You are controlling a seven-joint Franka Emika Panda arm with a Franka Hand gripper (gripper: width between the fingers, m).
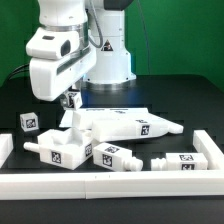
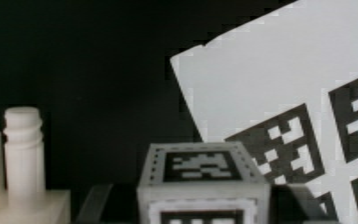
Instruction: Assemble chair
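**Chair assembly, intermediate stage.** The chair exists only as loose white chair pieces on the black tabletop [image 1: 175, 100], enclosed by the plain white border rail [image 1: 100, 186]. The arm reaches down at the exterior view's left, with its tool [image 1: 70, 101] low over the cluster of parts.

**Wrist view.** The tool [image 2: 202, 208] is part-closed. Its jaws are set against two opposite sides of a tagged block [image 2: 202, 172], which fills the gap between them. This is judged a grip on the block, not a near miss. Beyond the block lies the flat slab [image 2: 265, 90], which bears several tags. Its edge is near the block, but whether the two touch cannot be told. On the block's flank away from the slab shows a ringed peg [image 2: 25, 140] of a neighbouring piece.

**Exterior view.** The slab [image 1: 125, 125] lies mid-tabletop, and a notched block [image 1: 55, 150] sits just in front of the tool. A small tagged cube [image 1: 28, 122] lies apart at the left. A short leg [image 1: 110, 156] and a second leg [image 1: 180, 162] lie along the front rail.

**Handling (judgement).** The pieces look like rigid, light, smooth plastic. They are unlikely to deform or break, but could slip or twist in a two-finger hold. Flat parallel faces offer the surest purchase. The block is best gripped across its middle, clear of pegs and notches, so that the mating features stay free.
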